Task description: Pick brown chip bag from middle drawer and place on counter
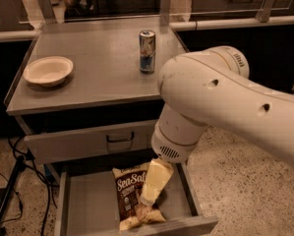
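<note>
The middle drawer (pixel 87 205) is pulled out toward me, low down under the table (pixel 97 58), and the brown chip bag (pixel 129 193) lies flat on the drawer's grey floor. The bag sits near the drawer's centre. Its far pale end points toward the cabinet, and its crumpled near end is just beside the drawer's front wall. The white "Sea Salt" script faces up.

The robot's big white arm (pixel 210 97) reaches in from the right and bends down over the open drawer. The tool (pixel 151 193) is a pale yellowish piece that hangs from the round wrist inside the drawer. It slants down and to the left across the bag's right edge. From here I cannot tell whether the tool is spread, pressed together or pinching the bag, nor whether it touches the bag or is just above it.

Up on the table stand 2 things, well apart. A slim drink can (pixel 147 51) stands upright toward the far right, and a shallow cream bowl (pixel 48 71) sits at the left. Below the tabletop, the upper drawer front (pixel 77 144) is closed, with its dark handle (pixel 120 137) showing. Dark cables (pixel 14 181) trail down on the left, and a speckled floor (pixel 235 181) spreads to the right.
</note>
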`<state>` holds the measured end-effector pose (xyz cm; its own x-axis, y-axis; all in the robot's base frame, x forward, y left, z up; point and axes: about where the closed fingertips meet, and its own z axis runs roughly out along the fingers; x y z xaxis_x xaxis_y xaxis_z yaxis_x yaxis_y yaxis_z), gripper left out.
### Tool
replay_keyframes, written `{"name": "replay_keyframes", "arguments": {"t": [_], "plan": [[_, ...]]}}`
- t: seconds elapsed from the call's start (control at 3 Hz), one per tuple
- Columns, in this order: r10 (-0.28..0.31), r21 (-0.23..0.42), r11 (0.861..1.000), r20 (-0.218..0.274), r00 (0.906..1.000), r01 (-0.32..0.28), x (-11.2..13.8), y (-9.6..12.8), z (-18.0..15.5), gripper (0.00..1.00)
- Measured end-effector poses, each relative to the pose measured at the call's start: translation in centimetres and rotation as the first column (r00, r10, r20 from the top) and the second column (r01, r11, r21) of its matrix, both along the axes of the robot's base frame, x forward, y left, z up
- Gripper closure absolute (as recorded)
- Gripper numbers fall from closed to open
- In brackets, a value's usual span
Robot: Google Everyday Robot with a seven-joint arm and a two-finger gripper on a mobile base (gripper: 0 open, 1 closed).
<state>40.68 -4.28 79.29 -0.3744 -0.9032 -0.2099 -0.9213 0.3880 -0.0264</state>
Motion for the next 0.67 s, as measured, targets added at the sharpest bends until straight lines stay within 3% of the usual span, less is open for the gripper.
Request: {"name": "replay_keyframes", "arguments": {"t": [0.33,0.67], "plan": [[0.008,0.009,1.0,-0.059,0.9982,-0.007,-1.5,1.3,-2.5,0.0],[-0.009,-0.011,1.0,-0.086,0.9962,0.008,-1.2,4.3,-5.6,0.0]]}}
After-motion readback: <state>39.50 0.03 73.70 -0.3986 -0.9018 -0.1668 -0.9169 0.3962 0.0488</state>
